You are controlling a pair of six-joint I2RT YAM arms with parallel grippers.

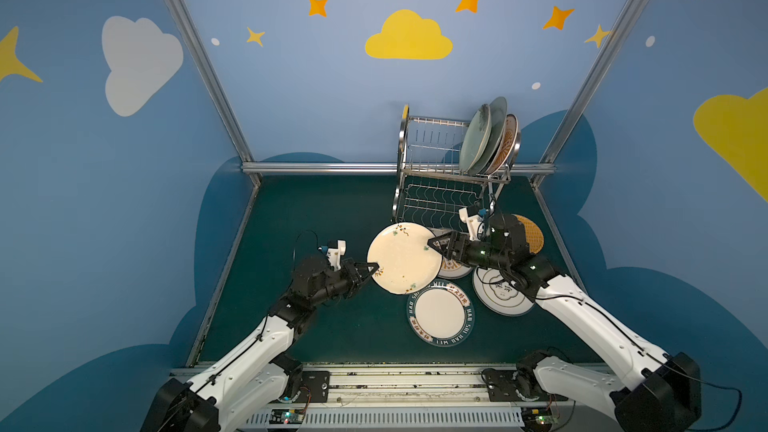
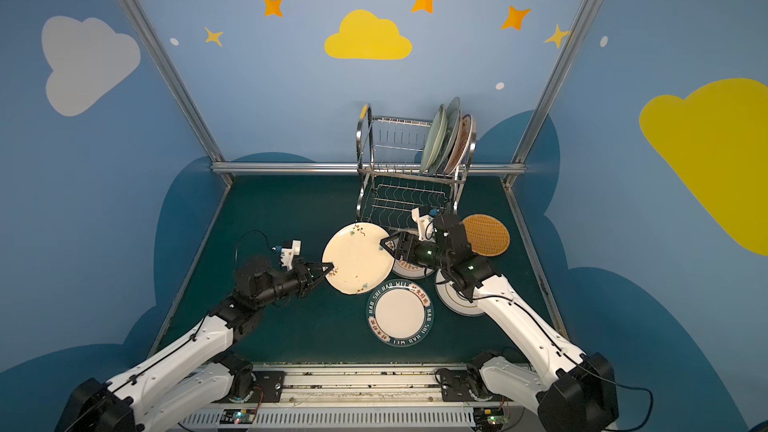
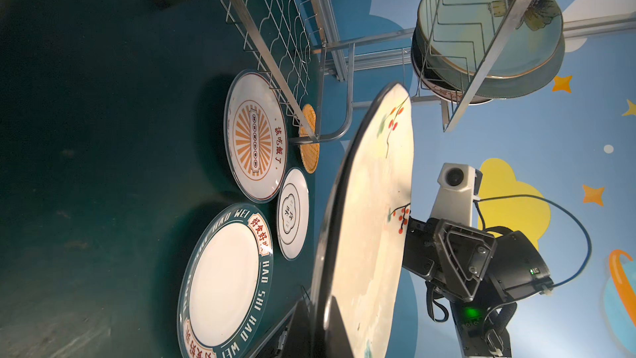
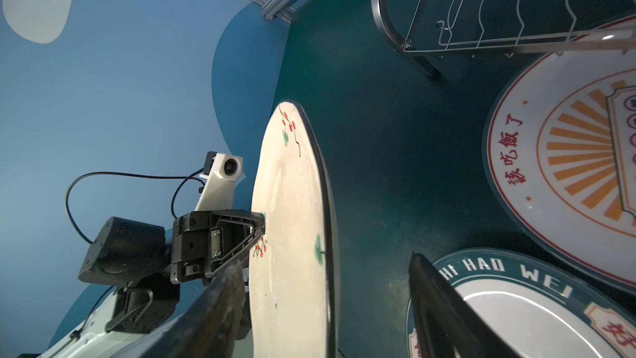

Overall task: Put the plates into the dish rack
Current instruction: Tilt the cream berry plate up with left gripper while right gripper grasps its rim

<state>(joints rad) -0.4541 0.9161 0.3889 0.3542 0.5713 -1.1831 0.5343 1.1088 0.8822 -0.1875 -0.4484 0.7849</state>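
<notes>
A cream blossom plate (image 1: 403, 257) (image 2: 357, 257) hangs above the green mat, roughly level. My left gripper (image 1: 374, 265) (image 3: 320, 322) is shut on its left rim. At the opposite rim my right gripper (image 1: 432, 243) (image 4: 325, 263) is open, and the plate's edge (image 4: 289, 235) lies between its spread fingers. The dish rack (image 1: 401, 147) (image 2: 359, 147) stands at the back, with three plates (image 1: 482, 139) upright at the right end of its upper tier. Flat on the mat lie a teal lettered plate (image 1: 440, 311), an orange sunburst plate (image 3: 254, 136), a white ringed plate (image 1: 498, 292) and an orange woven plate (image 2: 486, 234).
The rack's wavy-wire lower shelf (image 1: 432, 201) holds nothing. Its upper slots (image 1: 432, 139) left of the three plates are free. The sunburst plate lies partly under the rack's front edge and my right arm. Metal frame posts (image 1: 552, 168) border the mat.
</notes>
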